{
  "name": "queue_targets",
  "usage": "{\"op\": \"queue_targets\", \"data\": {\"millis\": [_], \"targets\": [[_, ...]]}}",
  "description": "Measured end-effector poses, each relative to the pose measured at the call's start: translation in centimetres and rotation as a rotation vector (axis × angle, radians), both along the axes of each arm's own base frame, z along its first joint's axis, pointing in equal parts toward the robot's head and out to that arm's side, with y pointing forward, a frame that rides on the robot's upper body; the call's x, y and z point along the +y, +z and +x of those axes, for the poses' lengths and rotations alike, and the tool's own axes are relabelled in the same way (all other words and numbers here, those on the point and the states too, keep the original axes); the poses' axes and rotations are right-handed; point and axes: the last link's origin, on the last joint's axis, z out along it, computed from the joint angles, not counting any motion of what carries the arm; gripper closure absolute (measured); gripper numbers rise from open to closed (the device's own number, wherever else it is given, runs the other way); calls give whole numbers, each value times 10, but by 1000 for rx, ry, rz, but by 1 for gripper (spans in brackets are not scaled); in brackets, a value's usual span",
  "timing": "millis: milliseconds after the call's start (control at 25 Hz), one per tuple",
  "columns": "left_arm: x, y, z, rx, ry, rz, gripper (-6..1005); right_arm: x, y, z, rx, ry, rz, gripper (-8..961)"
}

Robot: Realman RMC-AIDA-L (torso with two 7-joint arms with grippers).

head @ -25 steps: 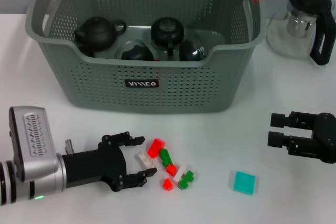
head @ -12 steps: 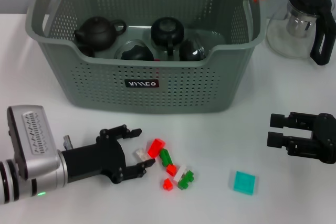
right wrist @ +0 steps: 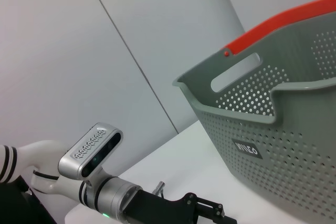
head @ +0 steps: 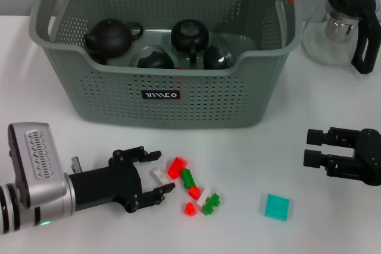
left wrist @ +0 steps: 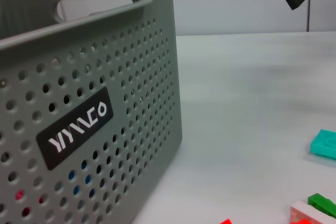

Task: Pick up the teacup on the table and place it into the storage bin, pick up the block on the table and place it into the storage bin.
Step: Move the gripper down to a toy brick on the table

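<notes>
- Left gripper (head: 158, 172) low over the table (head: 333, 105), fingers spread wide, holding nothing; white block (head: 159, 175) lies between the fingertips.
- Red and green blocks (head: 189, 185) scattered just beside it.
- Storage bin (head: 166, 81) behind, dark teapots inside.
- Right gripper (head: 308, 147) open, empty, well apart.
</notes>
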Motion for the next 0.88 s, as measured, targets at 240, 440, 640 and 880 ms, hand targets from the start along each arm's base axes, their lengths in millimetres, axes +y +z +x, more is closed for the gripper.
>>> {"op": "queue_targets", "data": {"millis": [240, 440, 640, 880], "targets": [[-1, -1, -2, 9, 7, -2, 320, 1, 0, -1, 0, 3, 0, 269], [-1, -2, -2, 12, 9, -2, 337, 1, 0, -1, 0, 3, 0, 268], [0, -3, -2, 18, 5, -6, 354, 0, 0, 0, 0, 1, 0, 268], [1, -5, -3, 38, 5, -8, 374, 0, 0, 0, 0, 0, -1, 267]]}}
